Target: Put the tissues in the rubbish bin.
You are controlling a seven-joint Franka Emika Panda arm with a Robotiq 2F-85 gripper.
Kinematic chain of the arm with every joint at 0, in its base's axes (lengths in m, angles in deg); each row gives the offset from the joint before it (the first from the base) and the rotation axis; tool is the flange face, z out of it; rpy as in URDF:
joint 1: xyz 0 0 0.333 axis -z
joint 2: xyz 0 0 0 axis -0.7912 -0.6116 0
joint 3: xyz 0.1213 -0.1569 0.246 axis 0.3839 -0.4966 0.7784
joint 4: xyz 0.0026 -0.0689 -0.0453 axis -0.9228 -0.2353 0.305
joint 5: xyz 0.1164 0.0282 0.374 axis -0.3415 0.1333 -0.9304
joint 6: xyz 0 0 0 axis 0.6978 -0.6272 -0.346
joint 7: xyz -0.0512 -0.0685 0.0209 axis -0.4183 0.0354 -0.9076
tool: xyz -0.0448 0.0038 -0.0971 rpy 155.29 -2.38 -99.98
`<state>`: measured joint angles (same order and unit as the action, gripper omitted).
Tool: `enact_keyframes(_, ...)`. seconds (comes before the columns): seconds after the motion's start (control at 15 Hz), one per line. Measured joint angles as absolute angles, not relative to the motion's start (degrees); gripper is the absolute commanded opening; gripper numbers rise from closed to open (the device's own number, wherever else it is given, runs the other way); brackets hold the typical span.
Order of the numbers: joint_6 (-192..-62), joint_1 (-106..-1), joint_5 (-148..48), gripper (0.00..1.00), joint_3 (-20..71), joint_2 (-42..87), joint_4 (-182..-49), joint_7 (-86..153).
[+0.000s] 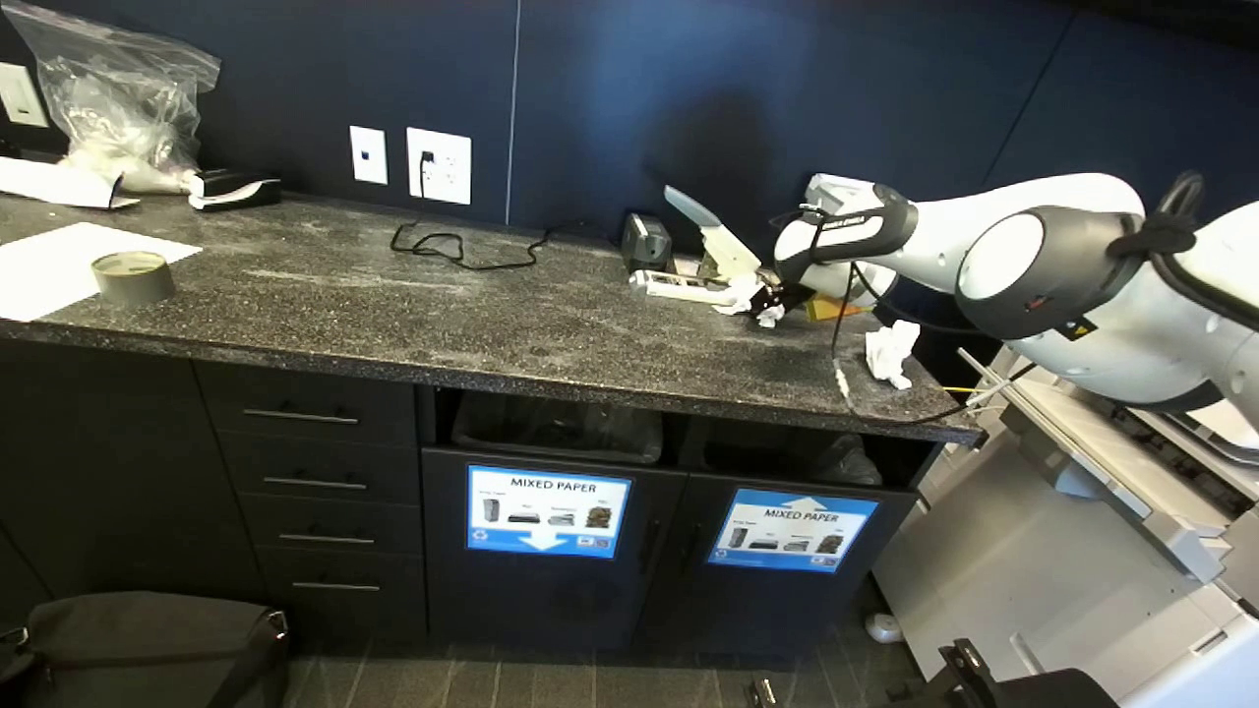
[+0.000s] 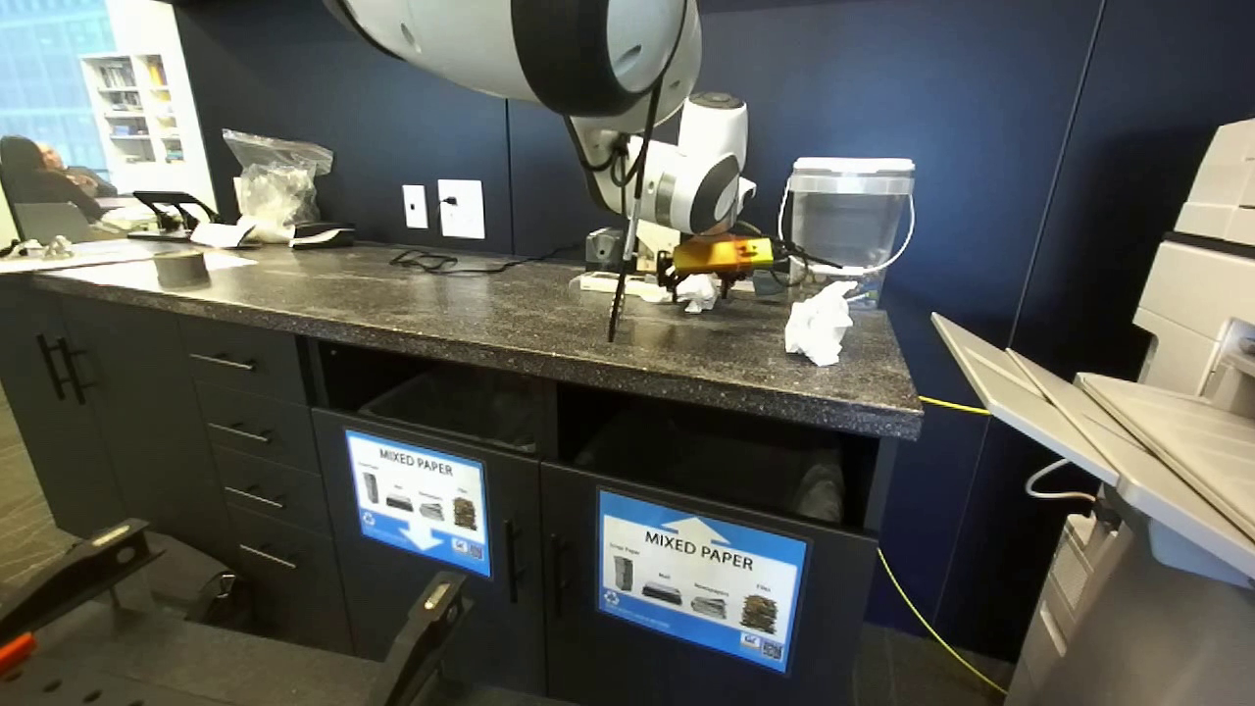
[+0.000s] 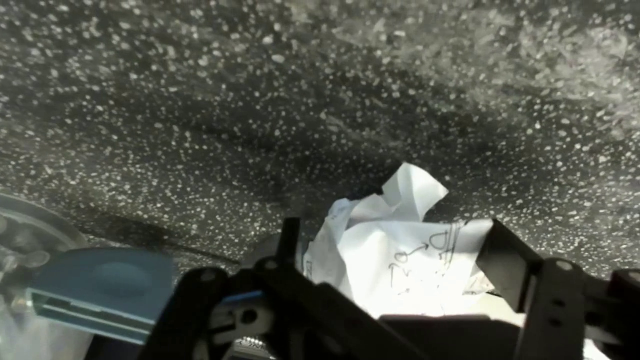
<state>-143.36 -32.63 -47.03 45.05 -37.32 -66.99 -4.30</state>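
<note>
A speckled countertop (image 1: 551, 324) is carrying a crumpled tissue (image 1: 892, 352) near its right edge, a cord (image 1: 480, 266) near its back edge.

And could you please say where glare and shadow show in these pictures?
In an exterior view, bluish glow on the wall, dark shadow below; in an exterior view, a bright, washed-out window; in the wrist view, the crumpled tissue nearly washed out low down, dark shadow across the countertop.
</note>
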Motion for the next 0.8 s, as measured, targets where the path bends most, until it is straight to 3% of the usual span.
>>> enact_keyframes(0.4, -142.68, -33.03, -49.30, 0.14, 45.81, -39.76, -63.67, -6.57)
enact_keyframes(0.6, -142.28, -33.51, -50.50, 0.09, 45.10, -40.06, -62.85, -7.33)
enact_keyframes(0.67, -141.50, -33.74, -50.51, 0.13, 44.58, -40.10, -62.49, -7.34)
enact_keyframes(0.8, -138.75, -34.47, -50.01, 0.12, 43.28, -40.01, -61.40, -7.35)
